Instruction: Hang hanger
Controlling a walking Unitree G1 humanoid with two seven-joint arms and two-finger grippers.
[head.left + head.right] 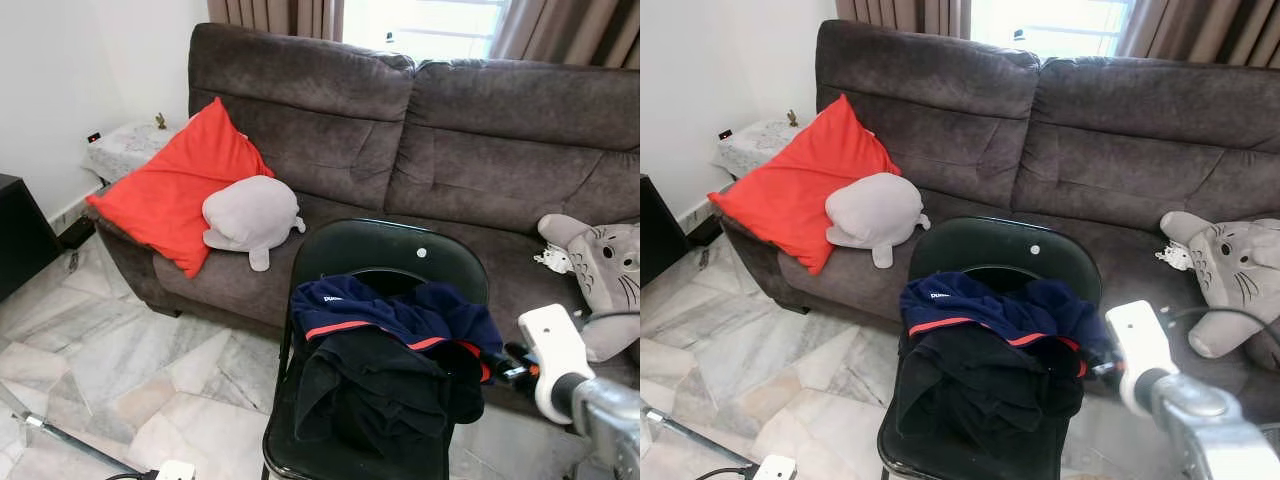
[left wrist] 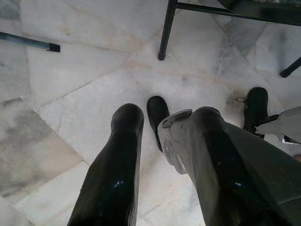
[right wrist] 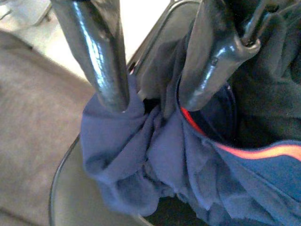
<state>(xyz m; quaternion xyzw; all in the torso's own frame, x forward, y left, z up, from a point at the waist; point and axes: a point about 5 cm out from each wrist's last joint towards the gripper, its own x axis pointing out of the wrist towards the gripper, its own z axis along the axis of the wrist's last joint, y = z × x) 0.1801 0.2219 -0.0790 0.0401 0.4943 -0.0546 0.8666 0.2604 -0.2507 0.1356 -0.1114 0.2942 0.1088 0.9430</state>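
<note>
The step in hand looks like the first reach: the right gripper point(image 3: 153, 101) is at the pile of clothes point(image 1: 390, 370) heaped on the black folding chair point(image 1: 400, 255), coming in from about three o'clock of the pile as seen from the head. Its two black fingers point(image 3: 94, 56) stand a moderate way apart, tips pressed into the bunched navy fabric with the red stripe point(image 3: 254, 153), with a fold of cloth between them but not yet pinched; nothing is held. No hanger can be made out for certain; a thin dark bar near the right fingertip in the wrist view may be part of one, or may be the gripper's own, so the task's thing is probably buried in the clothes. The next move, I judge, calls for finding the hanger among the folds and closing on it rather than on loose cloth alone. The left gripper point(image 2: 160, 141) hangs idle over the marble floor point(image 2: 70, 70), fingers narrowly apart, holding nothing.
</note>
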